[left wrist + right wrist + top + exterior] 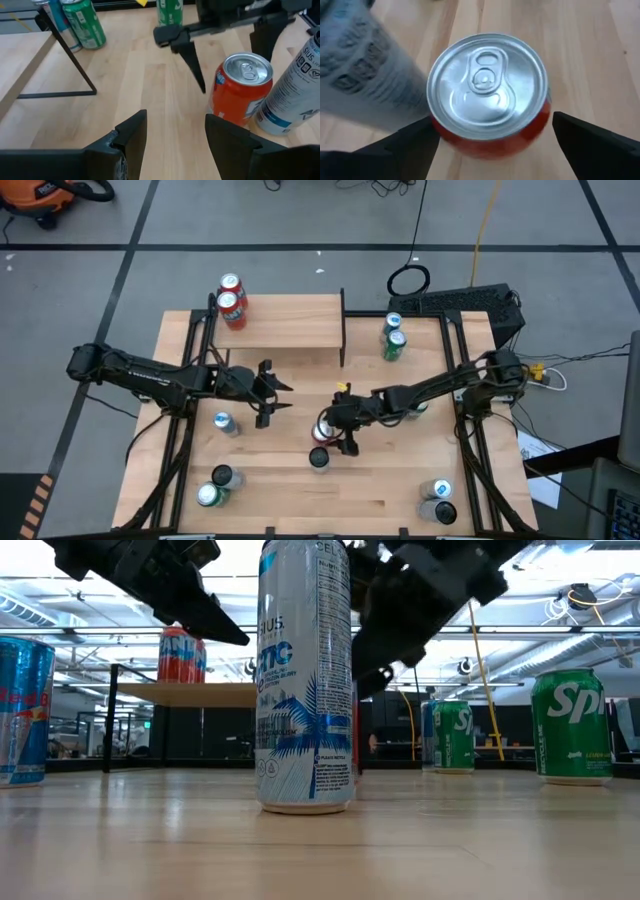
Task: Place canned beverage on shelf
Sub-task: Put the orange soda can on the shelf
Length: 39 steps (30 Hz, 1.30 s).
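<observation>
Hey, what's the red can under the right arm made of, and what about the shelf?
The red can looks like aluminium: a bare, brushed silver lid with a pull tab over a glossy printed wall. The shelf seems to be a pale, matte wood board, grain faintly visible, on thin black uprights that are probably metal.

Looks like a lab/workshop to me, my rig on a light-wood tabletop w/ black metal frame, grey concrete floor w/ dark tape lines, orange shop vac, black cable coil, ceiling strip lights behind.
</observation>
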Each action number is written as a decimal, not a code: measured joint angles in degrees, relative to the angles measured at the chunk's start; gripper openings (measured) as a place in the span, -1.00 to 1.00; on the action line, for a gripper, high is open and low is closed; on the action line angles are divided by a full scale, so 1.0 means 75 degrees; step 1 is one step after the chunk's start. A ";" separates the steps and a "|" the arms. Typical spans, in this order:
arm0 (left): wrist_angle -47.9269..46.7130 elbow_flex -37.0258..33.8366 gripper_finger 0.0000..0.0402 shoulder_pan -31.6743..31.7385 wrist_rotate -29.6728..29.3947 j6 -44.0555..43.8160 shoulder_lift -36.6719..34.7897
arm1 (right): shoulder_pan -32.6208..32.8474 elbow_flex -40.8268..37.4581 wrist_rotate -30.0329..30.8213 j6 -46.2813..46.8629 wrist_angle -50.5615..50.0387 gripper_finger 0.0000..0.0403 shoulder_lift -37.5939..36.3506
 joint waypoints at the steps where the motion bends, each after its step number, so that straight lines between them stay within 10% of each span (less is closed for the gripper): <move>1: -0.0004 0.0000 0.00 0.0000 -0.0001 0.0000 0.0000 | -0.0019 0.0000 0.0007 -0.0027 0.0014 0.80 0.0068; 11: -0.0009 0.0000 0.00 0.0000 -0.0428 0.0058 0.0000 | -0.0039 -0.0009 0.0395 -0.0422 0.0568 0.17 0.0183; 21: -0.0059 0.0000 0.00 0.0000 -0.0542 0.0061 0.0000 | -0.0092 -0.0009 0.1666 -0.0575 0.1081 0.13 0.0164; 33: -0.0523 0.0000 0.00 0.0000 -0.0558 0.0009 0.0006 | -0.0343 0.0000 0.1221 -0.0267 0.0520 -0.16 0.0191; 39: -0.0562 0.0000 0.00 0.0003 -0.0651 0.0003 0.0020 | -0.0571 0.0220 0.0350 -0.0166 0.0057 0.11 0.0170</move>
